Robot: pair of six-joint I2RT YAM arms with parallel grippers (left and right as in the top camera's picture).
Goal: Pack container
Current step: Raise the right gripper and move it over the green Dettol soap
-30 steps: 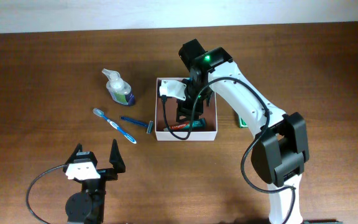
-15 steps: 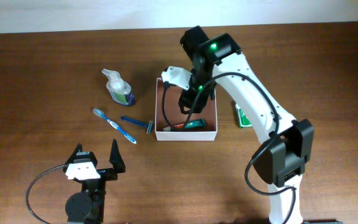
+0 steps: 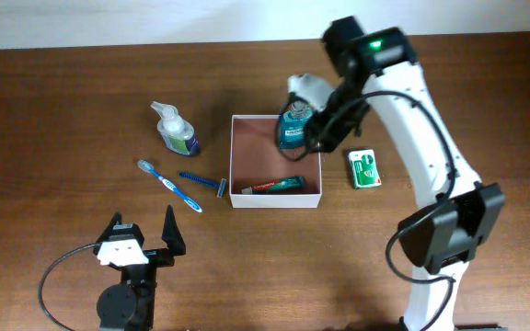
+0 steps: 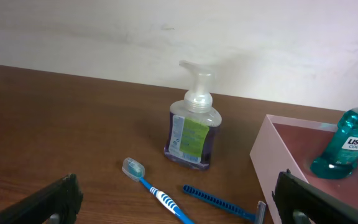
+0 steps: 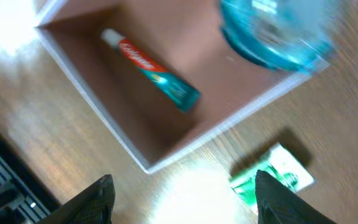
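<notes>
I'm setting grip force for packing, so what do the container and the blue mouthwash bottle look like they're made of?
The container looks like thin cardboard or paperboard: matte white walls, thin straight edges and a dull reddish-brown inside. Foam board can't be ruled out. The mouthwash bottle looks like glossy clear plastic, with a see-through teal body and bright highlights.

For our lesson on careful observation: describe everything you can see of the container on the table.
The container is a square, shallow, open-topped box with thin white walls and a reddish-brown inside; it looks like card. It sits flat on the table, near the middle. A toothpaste tube lies inside along the wall nearest the robot, and a teal mouthwash bottle leans to the right in its far right corner. A razor lies just outside its left wall; a green packet lies apart on its right.
</notes>
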